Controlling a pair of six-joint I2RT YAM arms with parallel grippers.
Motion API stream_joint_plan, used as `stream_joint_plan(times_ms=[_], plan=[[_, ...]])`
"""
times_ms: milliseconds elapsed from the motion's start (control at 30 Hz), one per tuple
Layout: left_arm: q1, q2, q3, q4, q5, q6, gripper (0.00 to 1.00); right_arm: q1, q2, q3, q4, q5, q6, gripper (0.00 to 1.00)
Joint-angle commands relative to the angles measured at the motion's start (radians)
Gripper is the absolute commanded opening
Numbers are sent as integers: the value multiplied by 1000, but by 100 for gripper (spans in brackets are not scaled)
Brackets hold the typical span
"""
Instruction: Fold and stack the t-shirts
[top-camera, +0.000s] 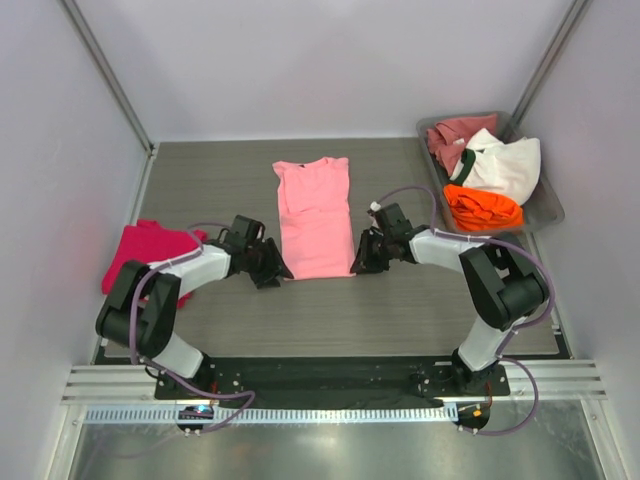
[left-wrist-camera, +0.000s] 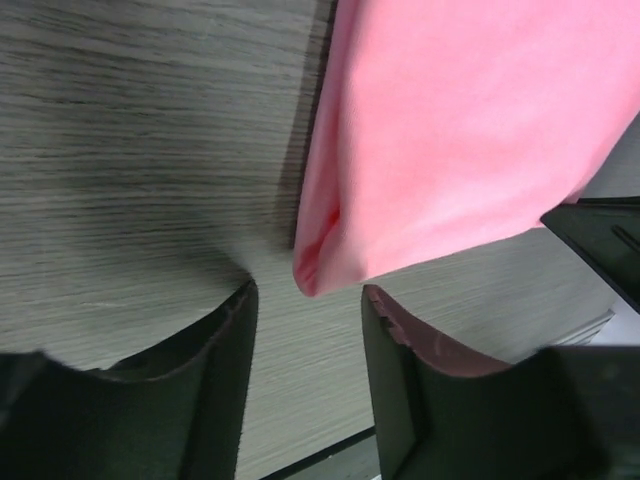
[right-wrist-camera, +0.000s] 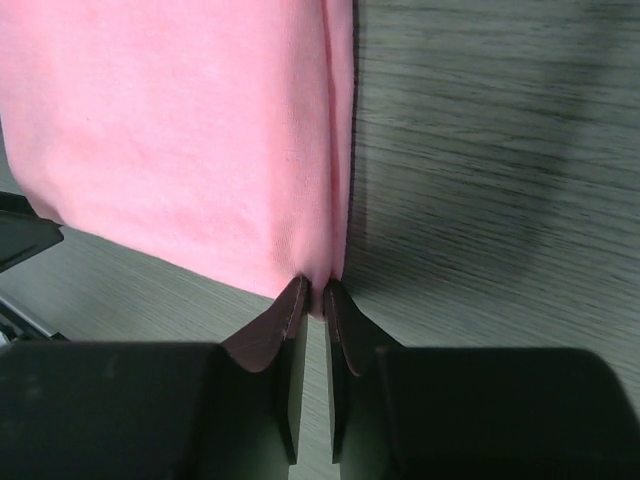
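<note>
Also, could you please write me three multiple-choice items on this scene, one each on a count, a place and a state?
1. How many shirts lie in the bin?
A. one
B. three
C. five

2. Where is the magenta shirt?
A. in the bin
B. on the pink shirt
C. at the table's left side

3. What is the right end effector doing?
A. shut on the pink shirt's near corner
B. open above the bin
C. shut on the magenta shirt

Key:
1 B, since a rose shirt, a white shirt and an orange shirt show there.
2 C, since it lies apart at the far left of the top view.
3 A, since the right wrist view shows its jaws closed on pink cloth.
</note>
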Motion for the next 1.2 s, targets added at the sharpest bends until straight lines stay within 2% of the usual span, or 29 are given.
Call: stream_joint_plan(times_ms=[0, 133, 200, 300, 333, 400, 567, 733, 933, 1067, 1167], plan=[[-3, 32, 40, 36, -13, 7, 45, 9, 5, -3, 30, 8, -2, 18], [-3, 69, 51, 60, -4, 5, 34, 9, -21, -15, 41, 10, 4, 15], [-3, 95, 48, 86, 7, 1, 34, 12, -25, -17, 40, 7, 6, 15], [-6, 110, 29, 126, 24, -4, 29, 14, -33, -17, 38, 1, 4, 10], [-6, 112, 25, 132, 27, -4, 17, 14, -34, -18, 36, -1, 4, 7], [-6, 103, 11, 135, 30, -4, 0, 17, -53, -26, 32, -7, 4, 2], [-23, -24, -35, 111, 36, -32, 0, 34, -140, -58, 1, 4, 7, 1], [-126, -164, -61, -1, 42, -41, 0, 66, -292, -107, -52, -4, 18, 1], [-240, -465, -104, -141, 44, -154, 0, 135, -517, -164, -163, 1, 49, 1], [-249, -600, -80, -284, 24, -171, 0, 143, -645, -123, -258, 36, 57, 1], [-223, -624, -29, -328, 31, -156, 0, 143, -622, -32, -319, 100, 21, 1]])
